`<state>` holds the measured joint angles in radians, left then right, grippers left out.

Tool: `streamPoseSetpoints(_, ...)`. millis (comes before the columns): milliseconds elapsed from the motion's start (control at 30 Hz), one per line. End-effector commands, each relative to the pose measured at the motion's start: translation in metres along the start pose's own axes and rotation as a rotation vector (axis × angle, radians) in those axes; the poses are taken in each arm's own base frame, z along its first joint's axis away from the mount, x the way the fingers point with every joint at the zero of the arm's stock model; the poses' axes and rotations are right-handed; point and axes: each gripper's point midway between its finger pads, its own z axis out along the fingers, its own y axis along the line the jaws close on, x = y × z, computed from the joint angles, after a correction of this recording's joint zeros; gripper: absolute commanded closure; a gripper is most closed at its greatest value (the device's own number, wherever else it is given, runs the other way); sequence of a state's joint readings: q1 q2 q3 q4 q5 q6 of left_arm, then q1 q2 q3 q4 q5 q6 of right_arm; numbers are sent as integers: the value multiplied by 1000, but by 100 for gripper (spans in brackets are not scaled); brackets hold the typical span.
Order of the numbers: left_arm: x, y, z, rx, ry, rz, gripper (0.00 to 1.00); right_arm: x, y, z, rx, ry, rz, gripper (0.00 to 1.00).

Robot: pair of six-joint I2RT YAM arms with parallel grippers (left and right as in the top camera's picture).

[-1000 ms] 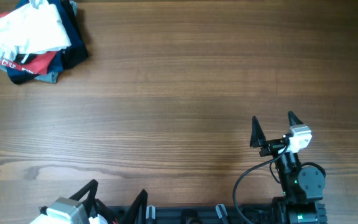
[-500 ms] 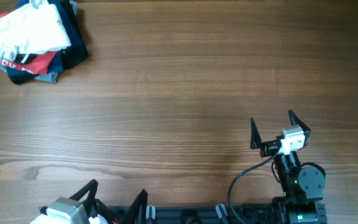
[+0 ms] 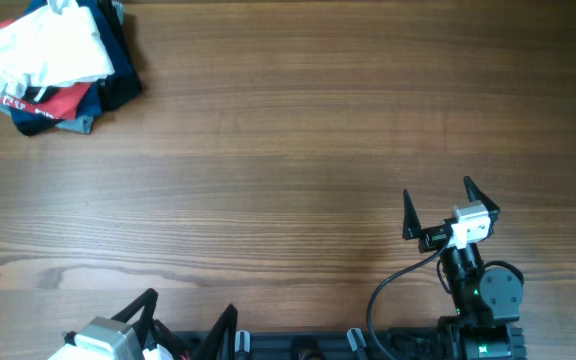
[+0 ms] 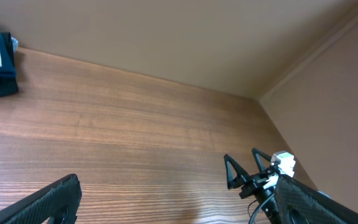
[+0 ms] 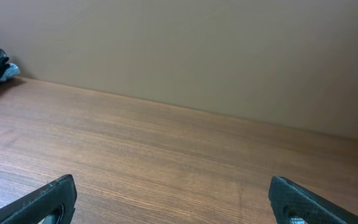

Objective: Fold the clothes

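Currently left claw point(image 3: 190, 305) and right claw point(image 3: 438, 195) point forward over table point(image 3: 288, 150), wide open.

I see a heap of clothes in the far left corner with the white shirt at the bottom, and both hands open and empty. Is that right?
Not quite: the white shirt lies on top, over the red T-shirt and navy garments, as the overhead view shows. The rest holds: left hand and right hand are open and empty.
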<state>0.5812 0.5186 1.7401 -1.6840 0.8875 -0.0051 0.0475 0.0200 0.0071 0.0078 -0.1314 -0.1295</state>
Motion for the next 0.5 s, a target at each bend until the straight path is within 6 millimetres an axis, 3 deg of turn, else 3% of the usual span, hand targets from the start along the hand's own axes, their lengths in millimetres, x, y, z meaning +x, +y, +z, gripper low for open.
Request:
streamPoseSetpoints(0, -4, 11, -2, -60, -13, 22, 0, -4, 1, -1, -10, -18, -12, 0)
streamPoseSetpoints(133, 1, 6, -9, 85, 42, 78, 0, -4, 1, -1, -10, -18, -12, 0)
streamPoseSetpoints(233, -9, 9, -2, 222, 6, 197, 0, -4, 1, -1, -10, -18, -12, 0)
streamPoseSetpoints(367, -15, 41, 40, 247, -73, 130, 0, -4, 1, -1, -10, -18, -12, 0)
streamPoseSetpoints(467, -4, 70, 86, 254, -146, 64, 0, -4, 1, -1, -10, -18, -12, 0)
